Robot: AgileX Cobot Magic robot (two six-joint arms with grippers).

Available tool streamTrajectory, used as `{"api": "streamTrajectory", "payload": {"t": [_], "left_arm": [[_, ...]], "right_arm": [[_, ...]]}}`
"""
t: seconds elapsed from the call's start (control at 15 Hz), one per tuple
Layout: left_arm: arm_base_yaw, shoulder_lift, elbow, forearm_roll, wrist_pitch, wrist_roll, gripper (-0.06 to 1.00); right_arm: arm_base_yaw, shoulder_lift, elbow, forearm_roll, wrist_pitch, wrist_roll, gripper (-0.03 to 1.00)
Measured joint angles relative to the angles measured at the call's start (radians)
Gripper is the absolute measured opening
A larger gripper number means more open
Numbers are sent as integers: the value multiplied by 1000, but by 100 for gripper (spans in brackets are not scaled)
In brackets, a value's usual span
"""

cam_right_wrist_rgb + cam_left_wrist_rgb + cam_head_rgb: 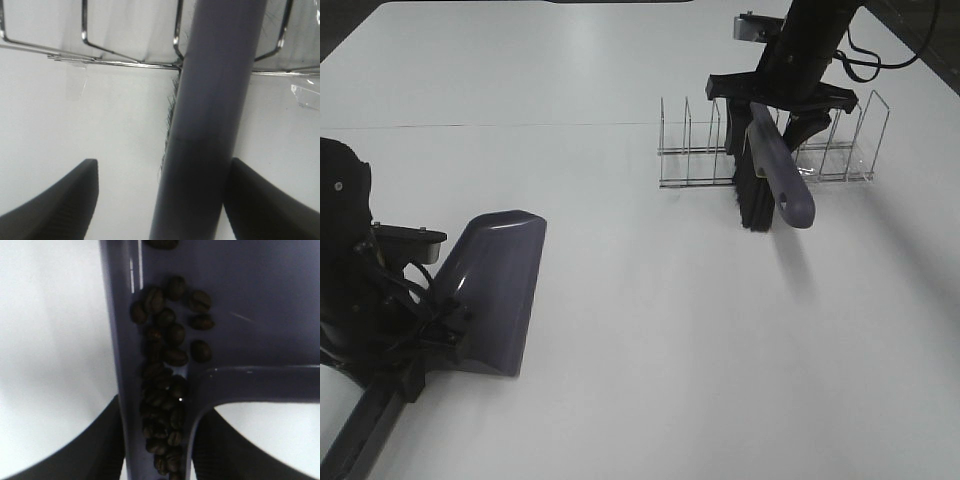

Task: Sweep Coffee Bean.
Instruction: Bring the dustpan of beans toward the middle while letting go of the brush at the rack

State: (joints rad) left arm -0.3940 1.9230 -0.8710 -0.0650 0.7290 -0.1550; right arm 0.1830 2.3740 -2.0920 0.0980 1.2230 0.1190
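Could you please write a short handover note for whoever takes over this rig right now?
Left pincer: shut on the dustpan handle.
Right pincer: open around the brush handle, which leans in the wire rack; not gripping.
Coffee beans: gathered inside the dustpan, along its side wall by the handle.
Done: beans swept up; none visible on the table; brush back at the rack.
Left: withdraw the right arm; the dustpan with its beans is not yet put down.

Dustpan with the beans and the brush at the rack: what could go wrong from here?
1. The beans sit piled along the side wall of the dustpan, which the left gripper holds; tipping it may spill them.
2. The brush leans in the wire rack between the right gripper's parted fingers; it could topple out.
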Motion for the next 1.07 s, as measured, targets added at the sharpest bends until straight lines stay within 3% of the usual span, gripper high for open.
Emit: {"api": "streamTrajectory", "payload": {"t": [0.4, 0.67, 0.73, 1.07], "left_arm": [[-2, 14, -55, 1, 61, -60, 33], [-4, 86, -218, 16, 75, -87, 33], [-4, 142, -315, 22, 98, -87, 33], [-4, 205, -438, 22, 143, -87, 33]], "right_arm": [[0, -137, 2, 0, 1, -10, 64], [0, -196, 2, 19, 2, -19, 64], [0, -223, 2, 36, 2, -19, 64], [0, -263, 2, 35, 3, -19, 64]]}}
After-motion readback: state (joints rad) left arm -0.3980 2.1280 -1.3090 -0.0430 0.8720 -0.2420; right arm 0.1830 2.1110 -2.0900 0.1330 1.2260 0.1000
